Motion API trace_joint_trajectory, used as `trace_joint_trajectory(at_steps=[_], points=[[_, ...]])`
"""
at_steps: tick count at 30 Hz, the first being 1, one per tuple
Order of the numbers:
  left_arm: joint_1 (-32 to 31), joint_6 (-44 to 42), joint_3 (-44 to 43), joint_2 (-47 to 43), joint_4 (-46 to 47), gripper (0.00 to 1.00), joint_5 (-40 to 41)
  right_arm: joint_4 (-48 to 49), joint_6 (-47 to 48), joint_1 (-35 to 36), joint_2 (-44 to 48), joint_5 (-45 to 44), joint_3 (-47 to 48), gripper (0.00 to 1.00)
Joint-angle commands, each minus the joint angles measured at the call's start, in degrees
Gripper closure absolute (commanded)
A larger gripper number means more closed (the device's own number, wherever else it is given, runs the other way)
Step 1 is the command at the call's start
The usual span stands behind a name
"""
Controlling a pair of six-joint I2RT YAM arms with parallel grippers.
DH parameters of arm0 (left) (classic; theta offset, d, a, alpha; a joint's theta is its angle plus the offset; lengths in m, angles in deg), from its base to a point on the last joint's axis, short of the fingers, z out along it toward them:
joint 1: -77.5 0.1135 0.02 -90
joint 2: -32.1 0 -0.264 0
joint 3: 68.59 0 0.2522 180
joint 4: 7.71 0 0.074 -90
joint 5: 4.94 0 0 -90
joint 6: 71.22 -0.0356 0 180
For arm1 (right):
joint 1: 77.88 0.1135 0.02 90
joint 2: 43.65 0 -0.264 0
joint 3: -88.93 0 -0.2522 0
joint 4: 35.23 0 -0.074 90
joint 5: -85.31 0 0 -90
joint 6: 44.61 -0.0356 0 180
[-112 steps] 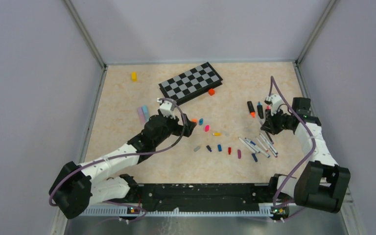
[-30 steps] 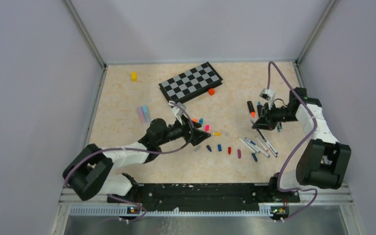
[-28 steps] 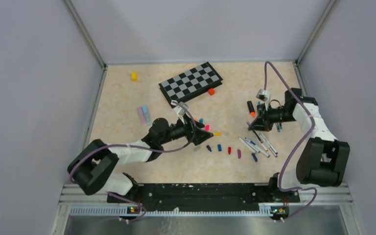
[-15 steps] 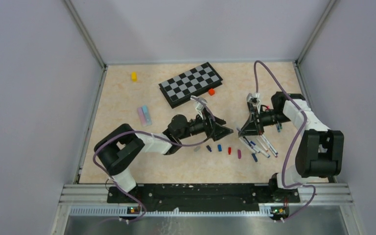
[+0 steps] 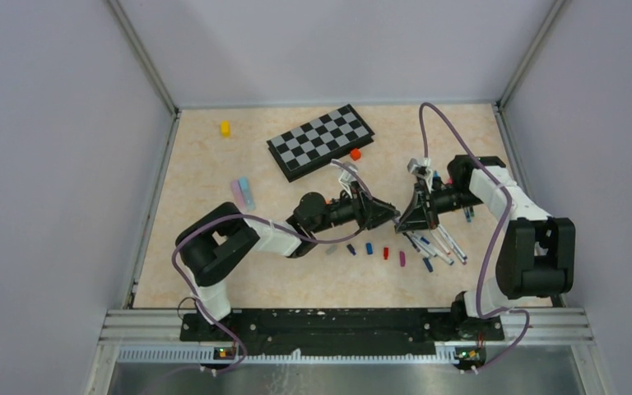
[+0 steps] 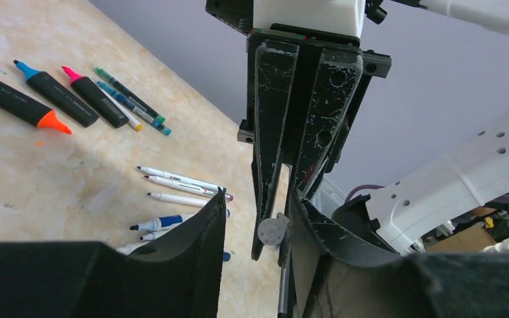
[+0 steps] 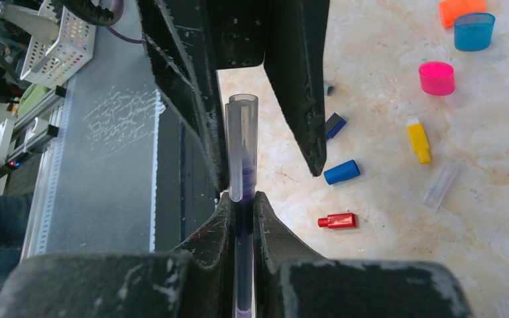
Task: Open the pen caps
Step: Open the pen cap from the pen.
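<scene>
Both grippers meet tip to tip above the middle of the table. My right gripper (image 7: pixel 242 195) (image 5: pixel 405 219) is shut on a dark purple pen (image 7: pixel 242 232). Its clear grey cap (image 7: pixel 242 132) (image 6: pixel 272 232) sticks out in front. My left gripper (image 6: pixel 260 212) (image 5: pixel 392 216) stands around that cap, jaws partly closed. One finger lies against the cap; a gap shows at the other. Loose pen caps (image 5: pixel 369 248) (image 7: pixel 341 171) lie on the table below. Uncapped pens (image 5: pixel 436 245) (image 6: pixel 179 182) and black highlighters (image 6: pixel 56 96) lie to the right.
A black-and-grey chessboard (image 5: pixel 319 140) lies at the back with a small orange block (image 5: pixel 355 154) beside it. A yellow block (image 5: pixel 225 127) sits at the back left. Lilac and light-blue pieces (image 5: pixel 243 192) lie on the left. Grey walls close in the table.
Both arms have swung inward to the middle of the table until their tips met. The left jaws went from wide open to partly closed around the pen's cap.
</scene>
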Motion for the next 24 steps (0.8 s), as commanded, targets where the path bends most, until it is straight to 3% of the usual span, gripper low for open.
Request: trace_joint_trajectory(at_steps=[1, 6, 10, 14, 17, 22, 24], points=[[-0.4, 0.65, -2.2, 0.54, 4.77, 0.66, -0.68, -0.55, 2.2, 0.58, 0.15, 2.59, 2.53, 1.0], [-0.59, 0.8, -1.87, 0.1, 4.9, 0.99, -1.4, 0.18, 1.35, 0.61, 0.13, 2.54, 2.46, 1.0], [-0.53, 0.39, -1.21, -0.76, 5.04, 1.0, -0.4, 1.36, -0.01, 0.63, 0.1, 2.23, 2.22, 0.99], [-0.43, -1.63, -0.07, -2.83, 4.25, 1.0, 3.07, 3.21, -1.78, 0.98, -0.01, 1.18, 1.23, 0.82], [-0.14, -2.13, 0.29, -3.76, 4.16, 1.0, 4.72, 4.28, -3.01, 2.03, -0.21, 0.19, 0.84, 0.77], [0.19, -2.32, 0.81, -4.42, 4.25, 1.0, 5.58, 4.87, -3.64, 3.25, -0.64, -0.44, 0.92, 0.78], [0.36, -2.44, 1.35, -4.81, 4.57, 1.0, 5.96, 4.78, -3.64, 3.27, -0.62, -0.52, 1.01, 0.9]])
